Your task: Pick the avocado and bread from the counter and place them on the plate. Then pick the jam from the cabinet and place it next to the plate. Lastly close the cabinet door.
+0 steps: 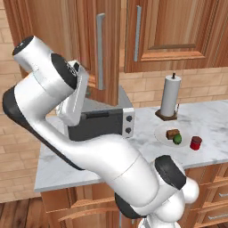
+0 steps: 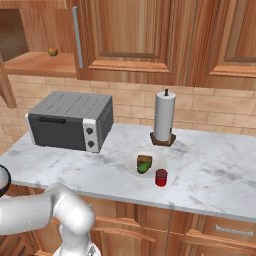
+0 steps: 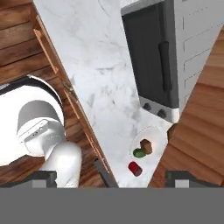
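Plate (image 2: 131,165): round, white, flat on the marble counter (image 2: 215,170), right of the toaster oven (image 2: 70,120) and in front of the paper towel holder (image 2: 164,119).
Bread (image 2: 144,160): brown chunk on the plate, toward the back in the right base view.
Avocado (image 2: 142,168): dark green, on the plate, touching or just beside the bread at its front.
Jam (image 2: 161,177): red jar with darker lid, upright on the counter, just beside the plate's front right rim, near the counter edge.
Same 3 from the left: bread (image 1: 172,133), avocado (image 1: 177,139) and jam (image 1: 195,143), the jar just right of the plate (image 1: 161,132).
From the hand camera: plate (image 3: 136,142), bread (image 3: 146,146), avocado (image 3: 139,153) and jam (image 3: 135,169) seen small, far below, beside the oven's dark door.
Cabinet (image 2: 35,62): open at upper left in the right base view, plank shelf bare but for 1 yellowish-brown round fruit (image 2: 52,51).
Cabinet door (image 1: 104,49): standing out from the wall above the oven, silver handle facing the camera.
Arm: raised high at left in the left base view, hand up near the door.
Gripper (image 3: 111,178): 2 dark fingertips set wide apart at the bottom corners of the hand view, nothing between them.
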Controlling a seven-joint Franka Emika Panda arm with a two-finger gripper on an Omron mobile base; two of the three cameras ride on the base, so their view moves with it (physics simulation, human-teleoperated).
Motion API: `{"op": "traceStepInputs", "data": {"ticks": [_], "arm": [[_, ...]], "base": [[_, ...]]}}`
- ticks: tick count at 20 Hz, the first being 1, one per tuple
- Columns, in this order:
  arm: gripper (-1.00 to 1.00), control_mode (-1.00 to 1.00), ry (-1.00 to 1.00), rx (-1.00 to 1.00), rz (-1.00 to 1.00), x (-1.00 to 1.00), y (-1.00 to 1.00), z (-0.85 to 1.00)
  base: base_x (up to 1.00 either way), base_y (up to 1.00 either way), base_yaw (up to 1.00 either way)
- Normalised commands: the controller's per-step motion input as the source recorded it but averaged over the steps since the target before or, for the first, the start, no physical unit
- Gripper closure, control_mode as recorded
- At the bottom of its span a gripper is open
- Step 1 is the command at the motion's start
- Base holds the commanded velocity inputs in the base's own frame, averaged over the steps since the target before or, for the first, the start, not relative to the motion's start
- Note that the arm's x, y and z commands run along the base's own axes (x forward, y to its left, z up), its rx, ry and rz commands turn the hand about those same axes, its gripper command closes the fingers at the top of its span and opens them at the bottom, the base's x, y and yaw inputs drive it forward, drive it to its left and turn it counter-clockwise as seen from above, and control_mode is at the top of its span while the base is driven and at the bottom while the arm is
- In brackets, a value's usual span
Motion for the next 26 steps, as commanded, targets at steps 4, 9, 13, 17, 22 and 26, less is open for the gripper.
{"op": "traceStepInputs", "data": {"ticks": [4,9,13,17,22,26], "arm": [[-1.0,-1.0,-0.03,0.35,0.12,0.0,-0.84,0.98],[-1.0,-1.0,0.0,0.25,0.14,0.3,-0.88,0.3],[-1.0,-1.0,0.01,0.08,0.19,0.9,-0.68,-0.11],[-1.0,-1.0,0.0,0.04,0.18,1.0,-0.54,-0.09],[-1.0,-1.0,0.0,0.02,0.19,1.0,-0.41,-0.02],[-1.0,-1.0,0.0,0.0,0.17,0.94,-0.18,0.0]], "base": [[0.0,0.0,0.0],[0.0,0.0,0.0],[0.0,0.0,0.0],[0.0,0.0,0.0],[0.0,0.0,0.0],[0.0,0.0,0.0]]}}
